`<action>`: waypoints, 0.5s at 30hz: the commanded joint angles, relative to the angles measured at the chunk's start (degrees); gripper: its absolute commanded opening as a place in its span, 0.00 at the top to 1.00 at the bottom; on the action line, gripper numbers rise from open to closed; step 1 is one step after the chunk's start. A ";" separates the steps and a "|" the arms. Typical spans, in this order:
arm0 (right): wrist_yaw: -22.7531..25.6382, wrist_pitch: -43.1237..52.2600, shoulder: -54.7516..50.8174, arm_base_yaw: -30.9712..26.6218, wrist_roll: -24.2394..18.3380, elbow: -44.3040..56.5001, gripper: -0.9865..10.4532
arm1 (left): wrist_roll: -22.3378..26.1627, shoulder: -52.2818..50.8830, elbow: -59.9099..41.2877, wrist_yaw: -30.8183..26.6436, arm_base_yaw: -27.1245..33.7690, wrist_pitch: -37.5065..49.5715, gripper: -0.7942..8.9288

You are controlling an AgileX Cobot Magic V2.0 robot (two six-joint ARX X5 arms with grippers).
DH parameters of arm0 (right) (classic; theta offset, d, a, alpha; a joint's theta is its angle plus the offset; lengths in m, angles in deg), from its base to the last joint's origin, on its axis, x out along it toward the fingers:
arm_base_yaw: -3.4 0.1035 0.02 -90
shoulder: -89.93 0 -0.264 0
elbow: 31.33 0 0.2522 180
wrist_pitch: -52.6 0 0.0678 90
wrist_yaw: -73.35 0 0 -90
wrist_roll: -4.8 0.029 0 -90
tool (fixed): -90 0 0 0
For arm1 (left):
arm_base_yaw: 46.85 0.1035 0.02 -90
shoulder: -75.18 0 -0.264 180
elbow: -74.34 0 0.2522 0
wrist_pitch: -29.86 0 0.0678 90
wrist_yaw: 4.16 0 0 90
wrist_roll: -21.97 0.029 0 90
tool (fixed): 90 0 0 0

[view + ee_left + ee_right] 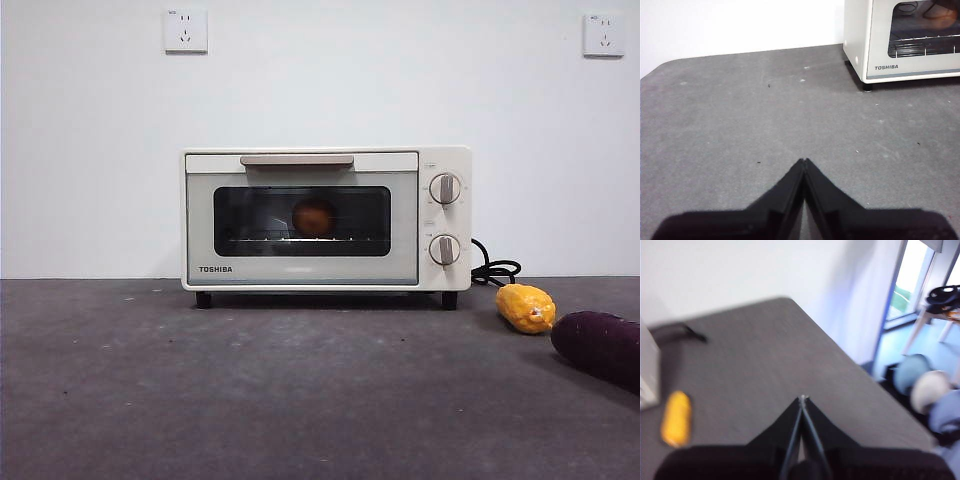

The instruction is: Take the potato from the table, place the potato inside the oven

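Front view: the potato (314,216) sits on the rack inside the oven (325,218), behind the closed glass door, so the task looks done. The corn (525,307) and a purple vegetable (600,347) lie on the table (250,390) to one side of the oven. No arm shows here.

Left wrist view: the left gripper (804,161) hangs over bare table, jaws pressed together, empty. The oven stands well off, the potato (940,12) just visible through the door.

Right wrist view: blurred. The right gripper (802,399) is closed and empty too, the corn (676,418) off to its side.

The potato is likely firm, fairly heavy and smooth-skinned; a grip across its widest middle would hold best.
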 commanded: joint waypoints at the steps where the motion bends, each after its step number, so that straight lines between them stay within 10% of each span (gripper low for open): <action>1: -10.16 10.97 -3.91 -5.25 -4.00 8.39 0.91 | 0.63 0.13 -0.57 -0.15 0.13 0.44 0.92; 7: -30.49 28.94 -12.52 -14.69 -11.91 23.74 0.91 | 0.63 0.33 -0.57 -0.15 0.11 0.44 0.92; 15: -44.19 37.81 -20.79 -23.39 -18.47 35.87 0.91 | 0.63 0.39 -0.57 -0.13 0.11 0.44 0.92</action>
